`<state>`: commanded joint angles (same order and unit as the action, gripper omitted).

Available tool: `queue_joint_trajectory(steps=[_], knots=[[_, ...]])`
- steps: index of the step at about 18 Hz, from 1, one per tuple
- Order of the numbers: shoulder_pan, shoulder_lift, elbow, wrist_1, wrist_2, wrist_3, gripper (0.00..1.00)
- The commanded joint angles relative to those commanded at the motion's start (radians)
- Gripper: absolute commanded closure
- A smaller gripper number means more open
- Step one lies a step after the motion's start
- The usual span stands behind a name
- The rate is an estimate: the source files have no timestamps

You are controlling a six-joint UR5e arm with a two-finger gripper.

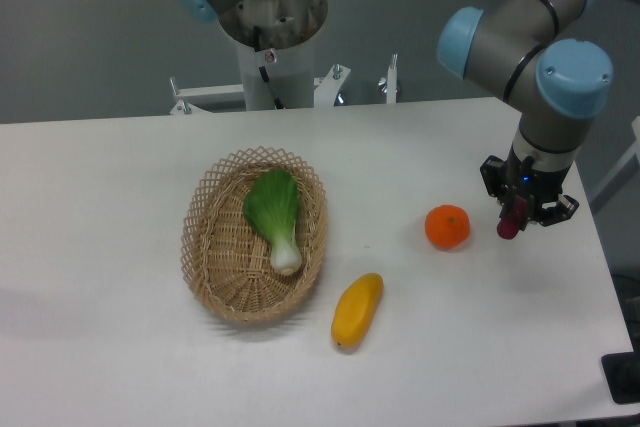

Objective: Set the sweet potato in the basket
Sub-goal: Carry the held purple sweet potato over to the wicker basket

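Robot lab, white table point(120, 367) (bolted arm point(530, 37))

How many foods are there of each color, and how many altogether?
Green and white: 1, the leafy vegetable in the basket
Yellow: 1, the oblong fruit
Orange: 1, the orange
Maroon: 1, the sweet potato in the end effector
Total: 4

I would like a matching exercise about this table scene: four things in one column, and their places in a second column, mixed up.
Things:
1. sweet potato
2. bok choy
3. orange
4. yellow fruit

Places:
a. lying inside the basket
b. on the table, right of the basket's front end
c. held in the end effector
d. on the table, just left of the end effector

Pairs: 1-c, 2-a, 3-d, 4-b
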<state>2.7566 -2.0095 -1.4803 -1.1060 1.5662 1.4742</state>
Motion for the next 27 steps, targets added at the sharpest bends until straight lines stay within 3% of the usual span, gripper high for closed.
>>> queue_joint_trajectory(steps=[9, 21, 27], knots=[[-0.058, 0.009, -0.012, -0.002, 0.002, -0.067, 0.98], [-0.339, 0.051, -0.101, 0.003, 0.002, -0.255, 0.99], [-0.443, 0.1, -0.208, 0.011, 0.011, -0.232, 0.99]])
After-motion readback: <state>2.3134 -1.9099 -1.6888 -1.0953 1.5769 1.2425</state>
